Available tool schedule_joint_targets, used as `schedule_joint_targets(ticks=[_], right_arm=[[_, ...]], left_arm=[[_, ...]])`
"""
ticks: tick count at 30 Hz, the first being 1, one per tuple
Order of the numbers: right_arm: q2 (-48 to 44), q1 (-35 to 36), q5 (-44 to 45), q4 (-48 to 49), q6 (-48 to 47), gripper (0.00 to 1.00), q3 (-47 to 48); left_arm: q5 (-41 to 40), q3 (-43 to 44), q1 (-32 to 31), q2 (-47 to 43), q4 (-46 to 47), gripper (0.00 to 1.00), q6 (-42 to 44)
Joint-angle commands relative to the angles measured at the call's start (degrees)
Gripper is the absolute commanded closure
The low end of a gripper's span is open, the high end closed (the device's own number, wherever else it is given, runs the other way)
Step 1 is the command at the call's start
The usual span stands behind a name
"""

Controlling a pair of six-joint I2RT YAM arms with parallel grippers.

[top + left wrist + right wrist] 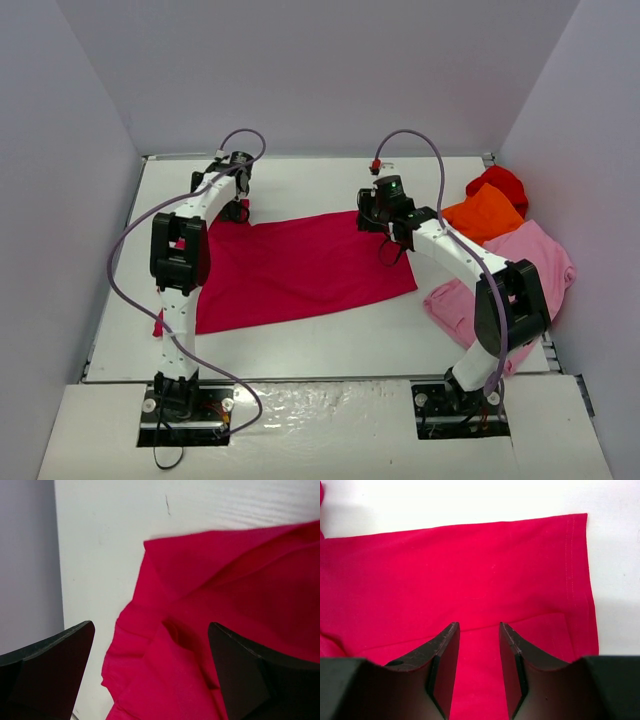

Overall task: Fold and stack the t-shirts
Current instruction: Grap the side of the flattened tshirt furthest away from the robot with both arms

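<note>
Crimson shirt: I see the crimson t-shirt (300, 270) lying spread across the middle of the table (300, 345), mostly flat, its long side running left to right
Far-left corner: on my left wrist view the cloth (225, 605) is bunched into soft folds here, with bare white table beside it
Right edge: on my right wrist view the shirt (445, 570) lies smooth, a stitched hem (575, 570) running down its right side and a second layer of cloth showing near the fingers
Left claw: my left gripper (237, 207) hangs over the far-left corner of the shirt, fingers spread wide (151, 630), nothing between them; I cannot tell whether the tips touch the cloth
Right claw: my right gripper (386, 245) is over the shirt's far-right end, jaws parted by a narrow gap (478, 626) with red cloth showing through below; I see nothing pinched
Other shirts: heaped at the right side of the table, apart from the crimson one; the bright red t-shirt (498, 183) farthest back, the orange t-shirt (485, 215) against it, the light pink t-shirt (520, 265) nearest, partly behind my right arm
</note>
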Motion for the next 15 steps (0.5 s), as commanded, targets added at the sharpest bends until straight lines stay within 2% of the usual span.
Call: schedule_joint_targets(ticks=[1,10,15], right_arm=[[-1.77,-0.5,1.37,1.47,0.38,0.66,0.8],[-3.66,-0.53,1.46,0.48,0.62,0.66,-0.55],[-4.91,-0.53,2.02,-0.15,0.53,0.66,-2.06]], left_arm=[[2.61,-1.94,0.49,-2.37,1.67,0.03,-1.0],[1.3,1.46,1.01,1.62,1.77,0.04,0.0],[1.49,4.55,1.95,4.08,1.6,0.09,0.76]])
